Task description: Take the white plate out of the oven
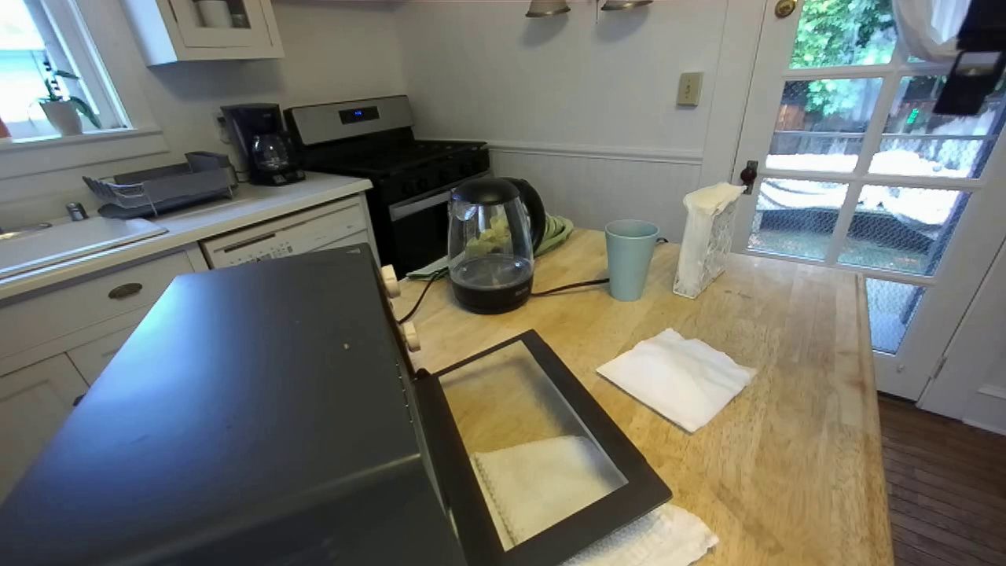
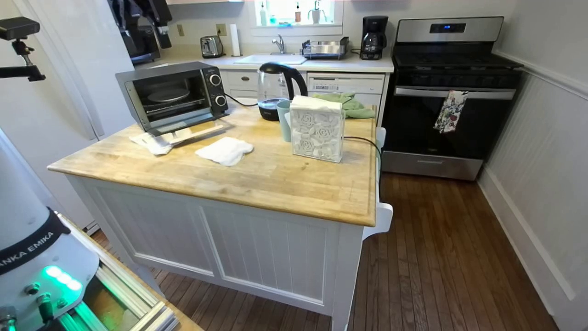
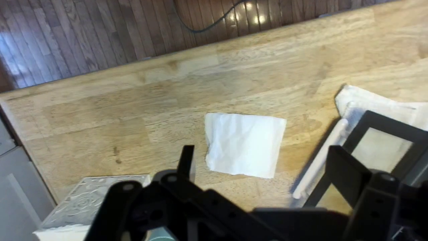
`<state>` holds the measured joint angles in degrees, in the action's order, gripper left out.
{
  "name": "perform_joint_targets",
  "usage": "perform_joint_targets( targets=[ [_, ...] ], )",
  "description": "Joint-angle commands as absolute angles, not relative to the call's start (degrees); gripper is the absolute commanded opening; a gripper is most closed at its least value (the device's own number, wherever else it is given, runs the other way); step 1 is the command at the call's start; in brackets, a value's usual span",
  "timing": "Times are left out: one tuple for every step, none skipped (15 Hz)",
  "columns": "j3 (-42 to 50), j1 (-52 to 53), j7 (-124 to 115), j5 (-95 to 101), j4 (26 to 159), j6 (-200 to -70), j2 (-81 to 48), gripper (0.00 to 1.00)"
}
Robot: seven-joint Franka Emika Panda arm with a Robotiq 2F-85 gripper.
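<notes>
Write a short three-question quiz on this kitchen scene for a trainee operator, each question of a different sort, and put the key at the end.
1. Pick one. Where is the round white plate?
(a) on the square white paper napkin
(b) inside the boxy dark grey toaster oven
(c) on the black-and-steel kitchen range

2. True or false? The oven's black-framed glass door is lowered open.

3. Fill in the missing word. In the wrist view, the black two-fingered gripper is ____ (one word: open or shut).

Key: 1. b; 2. True; 3. open
</notes>
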<state>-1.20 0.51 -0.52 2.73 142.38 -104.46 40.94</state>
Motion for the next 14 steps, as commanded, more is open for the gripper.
perform_joint_targets(
  targets=[
    [-2.75, 3.69, -5.77, -6.65, 141.67, -111.34, 33.69, 1.00],
    [-3.24, 4.60, -6.50, -9.60, 141.53, -114.76, 31.33, 1.00],
    [-3.45, 5.68, -6.73, -12.97, 141.32, -117.85, 29.08, 1.00],
    [-4.30, 6.27, -7.52, -15.32, 141.77, -123.39, 26.63, 1.00],
    [-4.56, 7.55, -7.29, -18.63, 141.67, -127.07, 23.99, 1.00],
    [-5.06, 8.55, -7.32, -21.44, 141.55, -131.31, 21.48, 1.00],
    [-6.17, 9.20, -8.26, -23.44, 141.22, -136.31, 18.37, 1.00],
    [-6.83, 10.22, -8.86, -25.78, 140.26, -139.75, 15.29, 1.00],
    [-8.23, 10.88, -10.59, -26.74, 139.15, -143.36, 12.01, 1.00],
    [-9.86, 10.89, -13.24, -25.73, 138.23, -146.34, 9.20, 1.00],
    [-11.51, 10.97, -15.57, -23.57, 137.31, -149.91, 6.28, 1.00],
    [-12.37, 11.32, -15.84, -21.77, 136.02, -151.60, 3.69, 1.00],
    [-12.20, 12.83, -11.35, -23.96, 134.47, -152.51, 1.44, 1.00],
    [-11.60, 11.73, -12.94, -23.45, 138.87, -150.22, 7.17, 1.00]
  ],
)
